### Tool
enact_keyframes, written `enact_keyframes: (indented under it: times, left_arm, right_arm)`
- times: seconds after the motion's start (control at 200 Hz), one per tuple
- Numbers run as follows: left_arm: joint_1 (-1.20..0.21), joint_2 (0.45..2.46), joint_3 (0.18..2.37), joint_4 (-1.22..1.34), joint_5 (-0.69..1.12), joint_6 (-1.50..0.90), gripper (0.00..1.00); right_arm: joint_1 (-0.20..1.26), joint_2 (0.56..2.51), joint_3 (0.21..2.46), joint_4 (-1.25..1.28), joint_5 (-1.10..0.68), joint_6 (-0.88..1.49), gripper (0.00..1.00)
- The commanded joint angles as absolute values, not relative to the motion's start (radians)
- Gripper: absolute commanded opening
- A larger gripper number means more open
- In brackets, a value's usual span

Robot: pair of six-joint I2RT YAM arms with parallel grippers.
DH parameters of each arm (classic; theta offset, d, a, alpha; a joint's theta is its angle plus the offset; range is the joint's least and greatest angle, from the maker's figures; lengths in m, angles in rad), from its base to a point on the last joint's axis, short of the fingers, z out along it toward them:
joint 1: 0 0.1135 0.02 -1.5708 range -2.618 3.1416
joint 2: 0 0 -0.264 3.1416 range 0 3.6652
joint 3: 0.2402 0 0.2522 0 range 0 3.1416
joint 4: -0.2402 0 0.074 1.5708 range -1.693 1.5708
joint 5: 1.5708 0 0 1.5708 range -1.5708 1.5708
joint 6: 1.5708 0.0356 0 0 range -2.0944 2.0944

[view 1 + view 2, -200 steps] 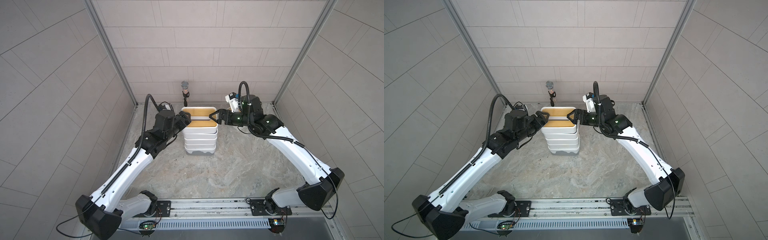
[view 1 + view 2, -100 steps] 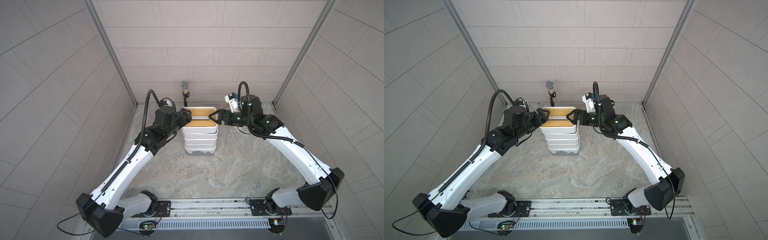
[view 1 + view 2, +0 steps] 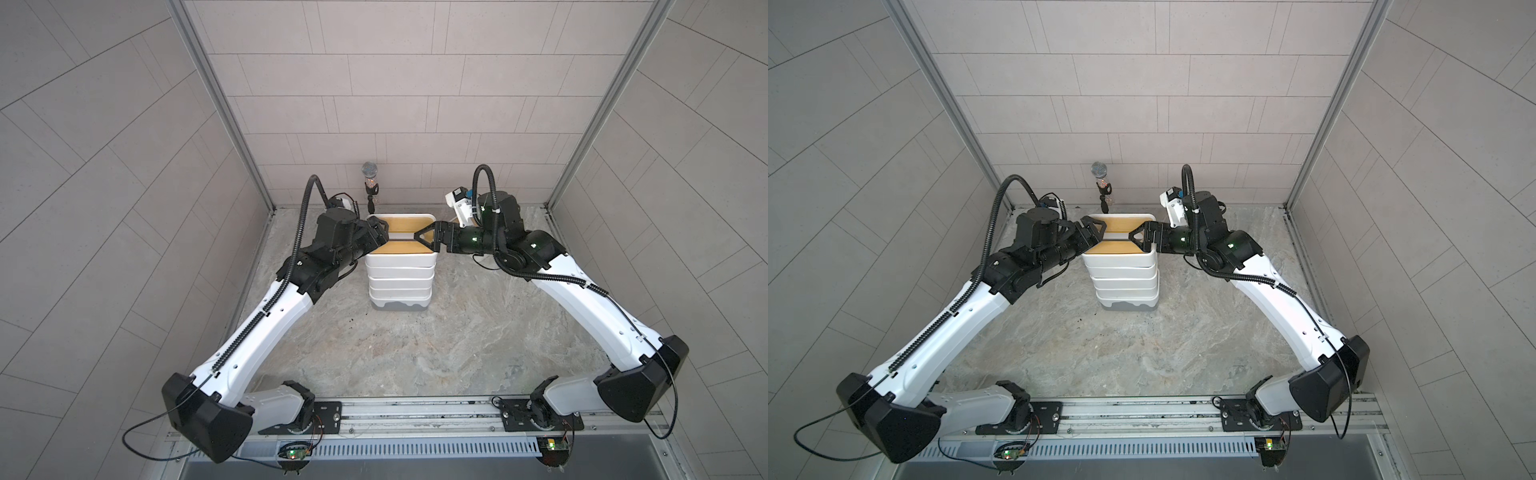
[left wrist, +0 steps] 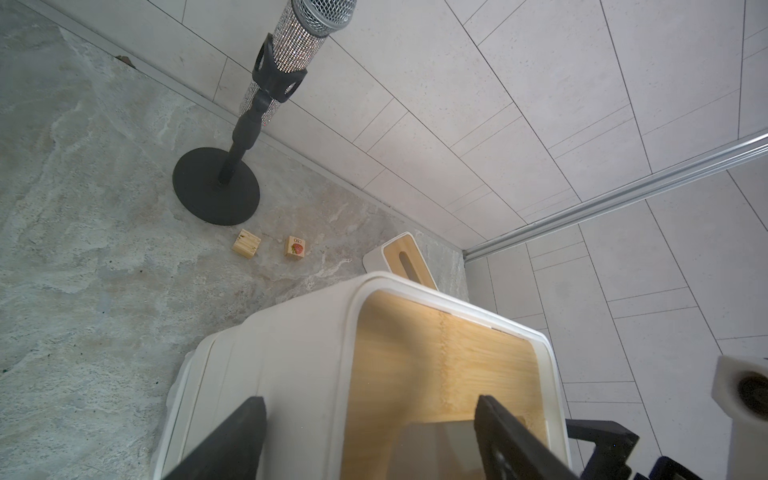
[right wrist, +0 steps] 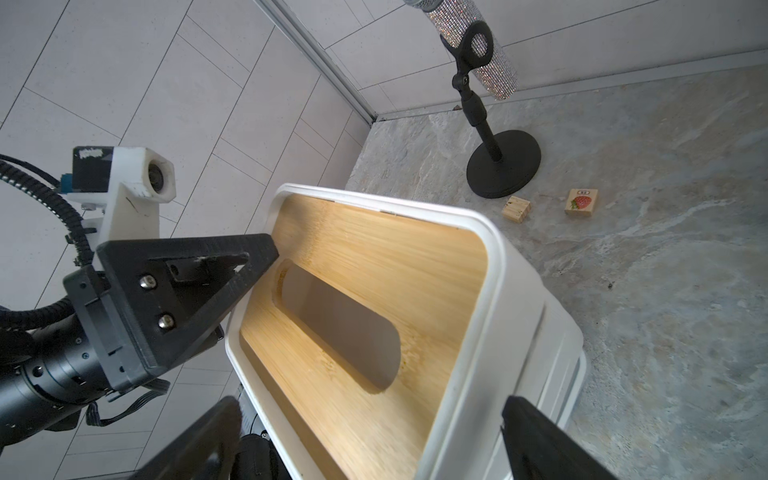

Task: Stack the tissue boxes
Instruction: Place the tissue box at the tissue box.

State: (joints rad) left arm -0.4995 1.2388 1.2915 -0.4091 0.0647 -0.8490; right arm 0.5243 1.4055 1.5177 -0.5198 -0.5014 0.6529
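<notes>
The left claw (image 3: 383, 236) is part-way spread and turned on edge at one short end of the top tissue box (image 3: 401, 261). Its upper finger (image 5: 187, 286) reaches in over the bamboo lid, with the tip at the end of the oval slot. The lower one sits down beside the white end wall. Nothing looks pinched, though I cannot rule out a light touch. Facing it across the lid, the right claw (image 3: 420, 240) is spread as wide as it goes, one finger above the lid and one outside the wall. Its wrist view shows clear air around the box, so it holds nothing.

Over the last second the left wrist has drifted slightly toward the back wall (image 3: 415, 104) while the claw tip moved slightly to the right. The right claw has moved slightly to the left and the top box slightly to the right, but everything under the box has not moved. I take this to mean the box is still being nudged into place.

Directly beneath both claws the stack (image 3: 400, 286) shows white tiers on a grey base, standing on the tabletop (image 3: 415, 353). Ahead of the left claw, past the stack, a spare tissue box (image 4: 405, 259) with a bamboo lid stands alone. So the task is probably not finished.

Further out lie a plain cube (image 5: 516, 210) and a strawberry cube (image 5: 582, 202), and behind them stands a glittery microphone (image 4: 291, 50). The strawberry cube has a small mark above the fruit, too small to read. The dark sticker on the left wrist camera (image 5: 89, 153) carries pale lettering that is too blurred to read. No brand shows on the boxes.
</notes>
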Motion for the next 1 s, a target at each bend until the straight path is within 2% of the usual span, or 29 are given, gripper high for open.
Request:
enact_keyframes:
  times: [0.0, 0.991]
  left_arm:
    - [-0.500, 1.247, 1.328, -0.394, 0.093, -0.821, 0.84]
    - [-0.499, 1.234, 1.329, -0.422, 0.054, -0.805, 0.84]
  right_arm:
    - [0.536, 1.368, 1.506, -0.504, -0.497, 0.658, 1.00]
    - [0.553, 1.356, 1.491, -0.505, -0.472, 0.663, 0.99]
